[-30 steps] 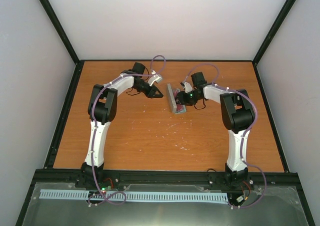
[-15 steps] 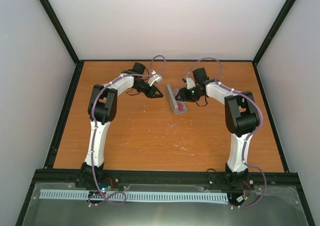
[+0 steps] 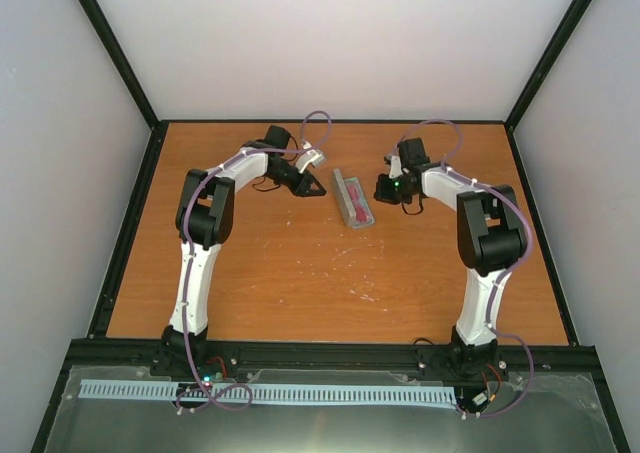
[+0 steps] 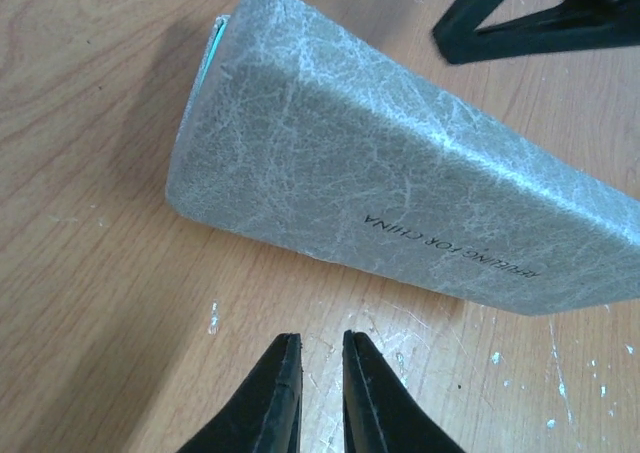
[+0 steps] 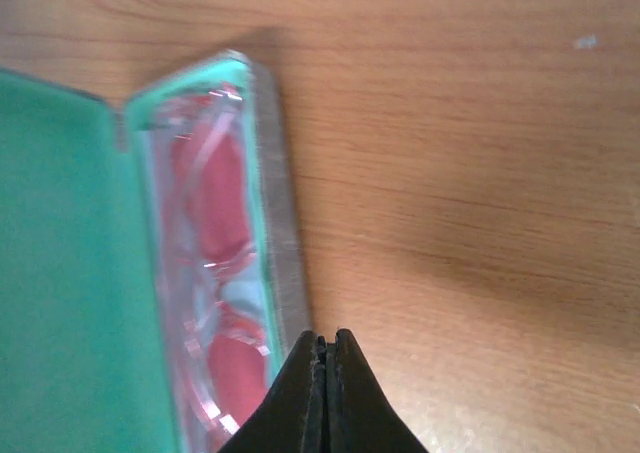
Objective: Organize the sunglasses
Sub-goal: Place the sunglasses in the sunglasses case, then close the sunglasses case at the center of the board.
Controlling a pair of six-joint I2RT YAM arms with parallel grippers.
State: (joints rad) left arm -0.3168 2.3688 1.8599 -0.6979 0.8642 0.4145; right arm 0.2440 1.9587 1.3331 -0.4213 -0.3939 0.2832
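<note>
Right gripper (image 5: 322, 345) has its fingers pressed together on nothing, just right of the open grey case (image 5: 282, 233), where the sunglasses (image 5: 215, 283) lie, somewhat blurred. Left gripper (image 4: 320, 345) has its fingers slightly apart, near the case's outer side, seemingly clear of it.

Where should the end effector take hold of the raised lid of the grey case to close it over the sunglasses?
Probably at the lid's free top edge, approached from above, with one finger on each face. The lid stands up as a thin panel above the sunglasses lying in the case, so the edge looks slim enough to pinch.
</note>
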